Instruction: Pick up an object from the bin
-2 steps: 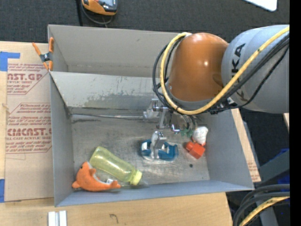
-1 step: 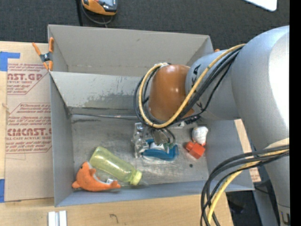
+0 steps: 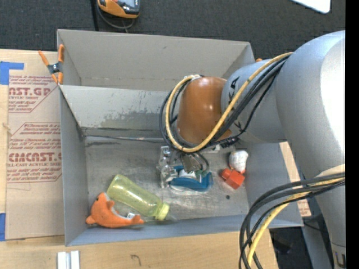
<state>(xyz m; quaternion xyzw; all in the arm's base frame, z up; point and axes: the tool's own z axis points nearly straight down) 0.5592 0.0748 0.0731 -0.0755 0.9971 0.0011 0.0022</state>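
Blue plastic piece (image 3: 193,182) lies on the floor of the grey bin (image 3: 115,158), a little right of the middle and toward the near wall. It is flat and low, a bright mid-blue, longer than it is wide, with a rounded right end that curls upward. A pale, clear-looking part shows along its lower left edge.

The end effector (image 3: 171,171) hangs directly at the piece's left end, its metal parts touching or just above it; I cannot tell which, nor whether the end effector is open or closed. Above it sits the arm's rounded orange cover (image 3: 199,114), ringed by black and yellow cables (image 3: 169,114).

Just to the right of the blue piece lies a small red block (image 3: 233,177), with a white lump (image 3: 239,160) touching its upper side. To the left, near the front wall, a yellow-green bottle (image 3: 134,196) lies on its side, resting against an orange toy (image 3: 107,215) in the front left corner.
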